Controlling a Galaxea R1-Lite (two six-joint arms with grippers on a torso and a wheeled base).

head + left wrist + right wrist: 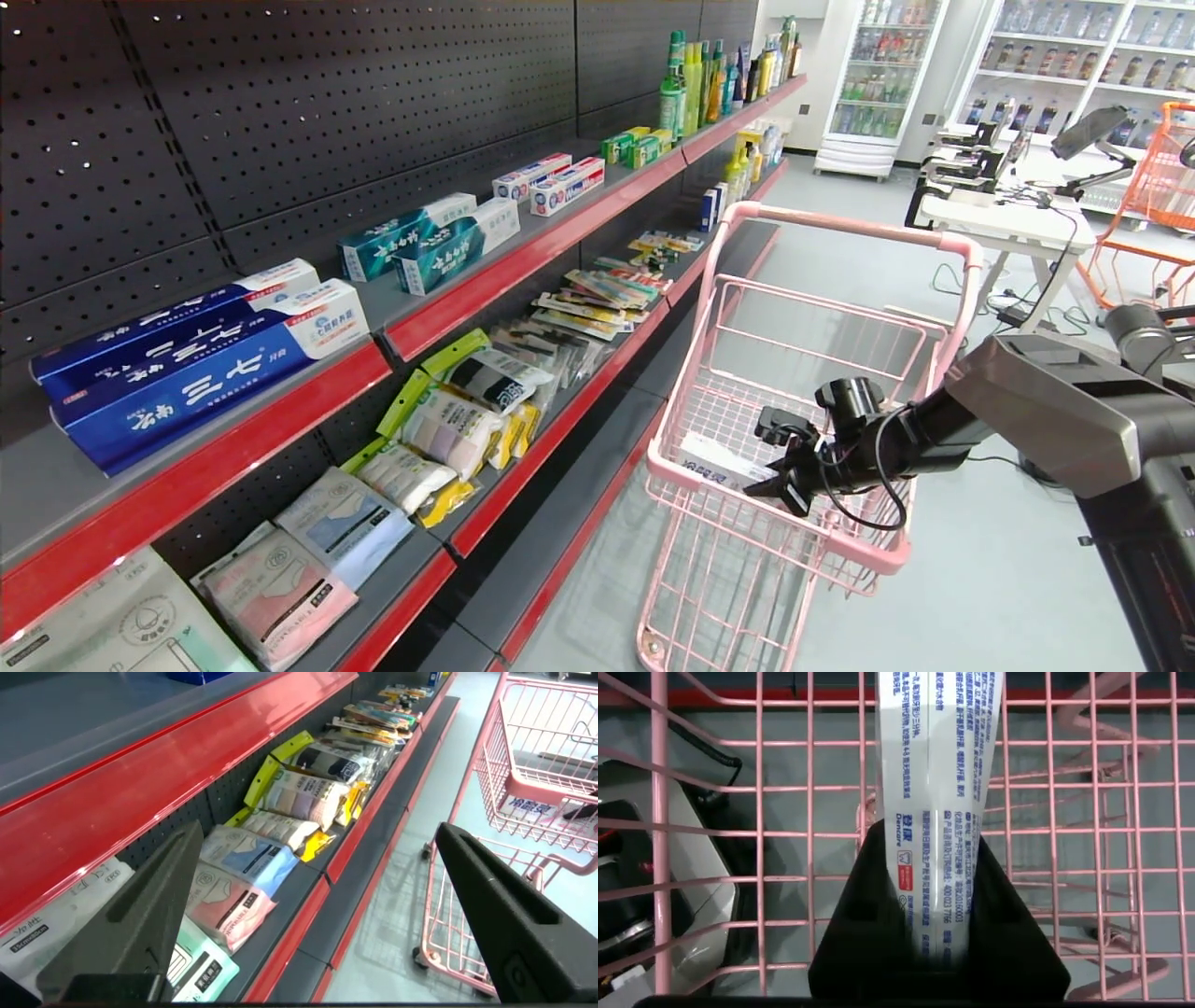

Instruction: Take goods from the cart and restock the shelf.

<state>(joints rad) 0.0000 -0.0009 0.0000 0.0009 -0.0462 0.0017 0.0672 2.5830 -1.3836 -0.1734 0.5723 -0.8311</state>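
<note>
A pink wire cart (840,224) stands in the aisle beside the red-edged shelf (523,252). Inside its basket lies a long white toothpaste box (719,459), seen lengthwise in the right wrist view (938,784). My right gripper (780,490) is down in the basket, its black fingers (868,887) shut on that box's end. My left gripper (318,924) hangs low beside the shelf, wide open with nothing between its fingers (140,915); the cart (547,793) and the box (533,807) lie beyond it. Blue toothpaste boxes (196,364) line the upper shelf.
Packets of cloths (448,429) and toothbrushes (597,299) fill the middle shelf. Bottles (691,84) stand at the far end of the upper shelf. Drink fridges (878,84), a white table (1008,224) and an orange cart (1158,187) stand beyond the aisle.
</note>
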